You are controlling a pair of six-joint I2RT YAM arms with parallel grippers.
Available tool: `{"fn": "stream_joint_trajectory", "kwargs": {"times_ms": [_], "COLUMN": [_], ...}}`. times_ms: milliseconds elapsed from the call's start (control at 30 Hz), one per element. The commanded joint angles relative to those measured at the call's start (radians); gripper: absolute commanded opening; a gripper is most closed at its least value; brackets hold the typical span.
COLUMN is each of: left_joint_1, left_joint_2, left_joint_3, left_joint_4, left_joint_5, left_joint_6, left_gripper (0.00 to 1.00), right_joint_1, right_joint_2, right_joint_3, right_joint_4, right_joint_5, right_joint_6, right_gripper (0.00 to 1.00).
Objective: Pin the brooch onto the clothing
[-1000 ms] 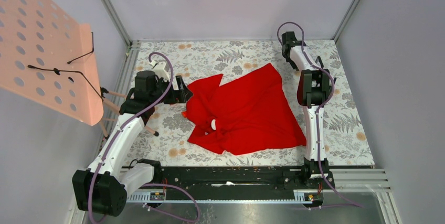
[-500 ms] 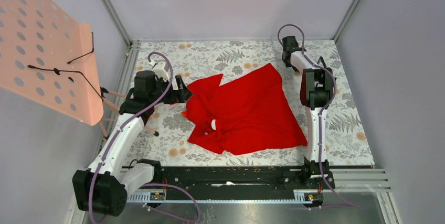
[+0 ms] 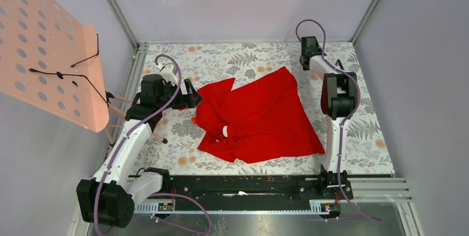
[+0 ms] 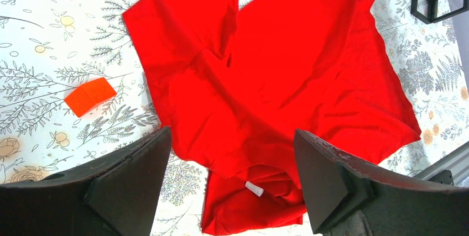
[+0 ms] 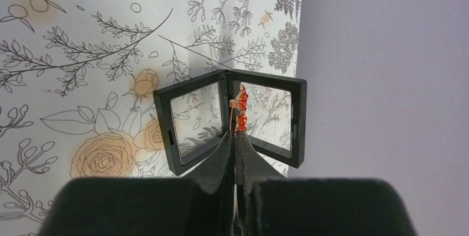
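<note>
Brooch (image 5: 241, 108): tiny, fragile — clamped in R gripper (image 5: 234, 135);
Shirt (image 4: 309, 53): soft, limp — best held nr collar;
L gripper (image 4: 232, 134): jaws apart

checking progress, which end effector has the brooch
The right end effector: it is shut on the red brooch by the open black case. The left end effector hangs open above the red shirt, empty.

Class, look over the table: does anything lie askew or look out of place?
The red shirt lies rumpled and skewed, folded over itself near the collar. A small orange scrap lies loose beside it, not touching, and belongs to nothing obvious.
</note>
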Motion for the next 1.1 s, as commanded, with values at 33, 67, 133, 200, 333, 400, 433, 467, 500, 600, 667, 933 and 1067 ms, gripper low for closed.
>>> {"fn": "stream_joint_trajectory", "kwargs": {"times_ms": [33,67,133,200,333,400,433,467,500,600,667,933,1067], "left_joint_1": [0.009,0.009,0.009,0.008,0.003,-0.015,-0.033,-0.049,-0.064,-0.107,-0.13,-0.231,-0.283], "left_joint_2": [-0.011,-0.015,-0.026,-0.041,-0.063,-0.073,-0.079,-0.088,-0.097,-0.13,-0.15,-0.177,-0.147], "left_joint_3": [-0.008,-0.008,-0.017,-0.031,-0.057,-0.06,-0.06,-0.061,-0.063,-0.084,-0.11,-0.16,-0.135], "left_joint_4": [0.079,0.088,0.126,0.169,0.233,0.236,0.236,0.236,0.239,0.275,0.319,0.569,0.563], "left_joint_5": [0.063,0.083,0.143,0.197,0.273,0.278,0.274,0.269,0.263,0.248,0.25,0.428,0.48], "left_joint_6": [-0.005,-0.005,-0.011,-0.022,-0.045,-0.047,-0.049,-0.054,-0.063,-0.11,-0.156,-0.272,-0.259], "left_gripper": [0.87,0.87,0.87,0.87,0.87,0.87,0.87,0.87,0.87,0.87,0.87,0.85,0.85], "right_joint_1": [-0.005,-0.006,-0.004,-0.003,0.004,0.008,0.01,0.011,0.011,0.023,0.041,0.186,0.259], "right_joint_2": [-0.139,-0.164,-0.243,-0.33,-0.52,-0.608,-0.652,-0.697,-0.734,-0.832,-0.87,-0.971,-1.011], "right_joint_3": [-0.018,-0.021,-0.046,-0.09,-0.212,-0.279,-0.315,-0.352,-0.389,-0.479,-0.514,-0.587,-0.624], "right_joint_4": [0.008,-0.018,-0.084,-0.134,-0.196,-0.202,-0.197,-0.187,-0.173,-0.125,-0.112,-0.018,0.075], "right_joint_5": [0.021,0.008,-0.048,-0.128,-0.369,-0.503,-0.579,-0.655,-0.752,-1.015,-1.162,-1.596,-1.732], "right_joint_6": [0.064,0.092,0.194,0.293,0.473,0.552,0.596,0.634,0.664,0.747,0.785,0.909,0.983], "right_gripper": [0.0,0.0,0.0,0.0,0.0,0.0,0.0,0.0,0.0,0.0,0.0,0.0,0.0]}}
